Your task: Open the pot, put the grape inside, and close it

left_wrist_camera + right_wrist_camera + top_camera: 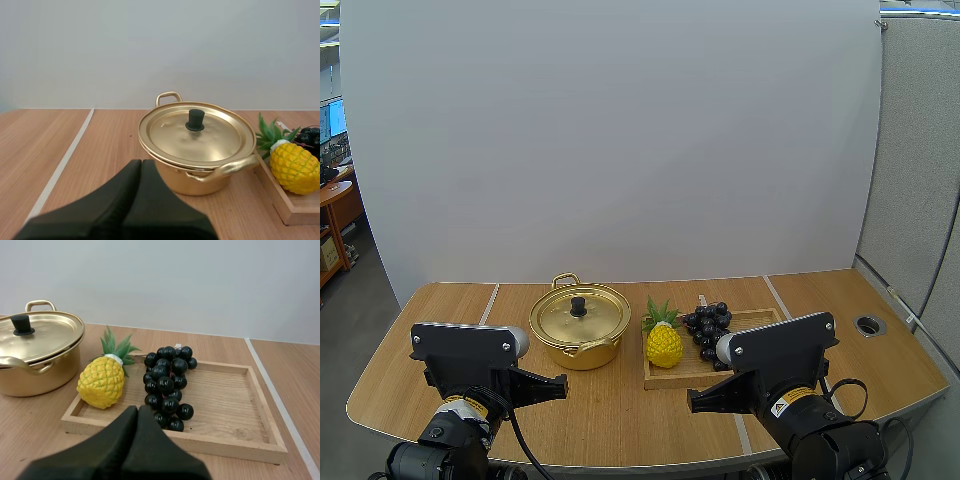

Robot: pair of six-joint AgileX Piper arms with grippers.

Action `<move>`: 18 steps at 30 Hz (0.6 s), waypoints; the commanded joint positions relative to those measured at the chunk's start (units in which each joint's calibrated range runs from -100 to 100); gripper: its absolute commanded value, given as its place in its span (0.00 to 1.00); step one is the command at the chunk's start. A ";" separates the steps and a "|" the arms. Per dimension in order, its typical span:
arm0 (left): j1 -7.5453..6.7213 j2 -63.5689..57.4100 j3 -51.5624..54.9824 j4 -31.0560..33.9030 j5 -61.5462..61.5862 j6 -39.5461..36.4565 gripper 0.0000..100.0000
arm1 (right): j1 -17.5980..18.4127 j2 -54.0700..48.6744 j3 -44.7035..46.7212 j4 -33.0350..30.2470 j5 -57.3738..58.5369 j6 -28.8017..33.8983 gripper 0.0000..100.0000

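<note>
A gold pot [579, 326] stands mid-table with its lid [196, 134] on, a black knob [195, 120] at the lid's centre. To its right a bunch of dark grapes [708, 323] lies in a wooden tray [760, 322]. My left gripper [141, 165] is shut, its fingers together as one wedge, short of the pot's near side. My right gripper [138, 411] is shut too, in front of the tray's near rim, just below the grapes [167, 383]. In the high view the left gripper [560, 382] and right gripper [693, 400] sit near the table's front.
A yellow toy pineapple [664, 340] lies in the tray's left part, between the pot and the grapes; it is also seen as the pineapple [103, 381] beside the grapes. A round cable hole [869, 324] sits at the table's far right.
</note>
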 commanded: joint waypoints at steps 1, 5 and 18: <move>-0.14 -0.27 0.10 -0.07 -0.22 -0.54 0.00 | -0.17 -0.40 0.00 0.32 0.32 -0.06 0.00; -0.14 -0.27 0.10 -0.07 -0.22 -0.54 0.00 | -0.17 -0.40 0.00 0.32 0.32 -0.06 0.00; -0.14 -0.27 0.10 -0.07 -0.93 -0.43 0.00 | -0.17 -0.40 0.00 0.32 0.32 -0.06 0.00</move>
